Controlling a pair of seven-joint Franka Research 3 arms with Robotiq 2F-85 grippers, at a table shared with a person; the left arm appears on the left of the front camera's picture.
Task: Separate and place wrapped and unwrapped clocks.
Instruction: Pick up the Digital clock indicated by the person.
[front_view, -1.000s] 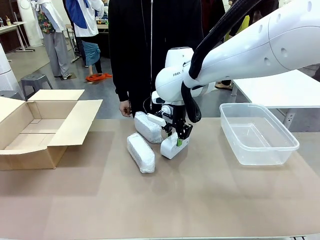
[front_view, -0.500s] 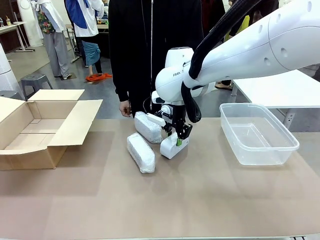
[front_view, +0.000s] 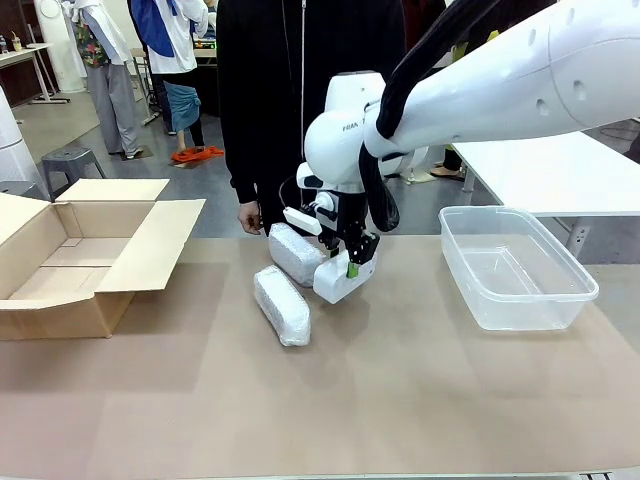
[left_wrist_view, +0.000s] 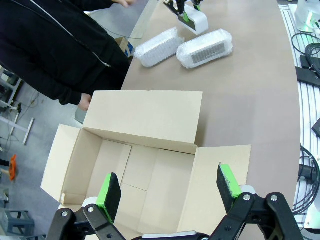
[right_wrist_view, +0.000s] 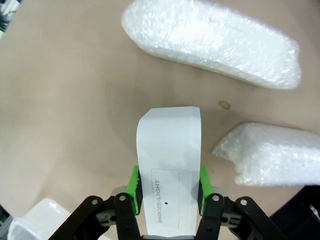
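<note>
Nearest lies bare brown worktop (front_view: 400, 400), then the first oblong bundle in crinkly white bubble wrap (front_view: 282, 305), lying free. Just behind it and to its right, the right jaws are clamped on the bare white rounded rectangular clock (front_view: 338, 282). Their green pads (right_wrist_view: 133, 186) press its two long sides near the middle, beside the snooze label. The clock tilts and seems to hang just clear of the surface, its ends unsupported. The second wrapped bundle (front_view: 297, 253) sits close beside it, towards the far edge. The step in hand looks like carrying off the unwrapped clock, probably to the clear plastic tub (front_view: 530, 297) at the robot's right. To do it well, rise straight before swinging sideways so a free end does not catch the neighbouring bundle. Move slowly too, since even a grip near the middle may let the clock pivot. Set it low in the tub before letting go. The left jaws stand wide apart and empty above the open brown cardboard box (front_view: 150, 245). At the far edge a person's hand (front_view: 250, 216) hangs near the bundles, so keep clear of it.
</note>
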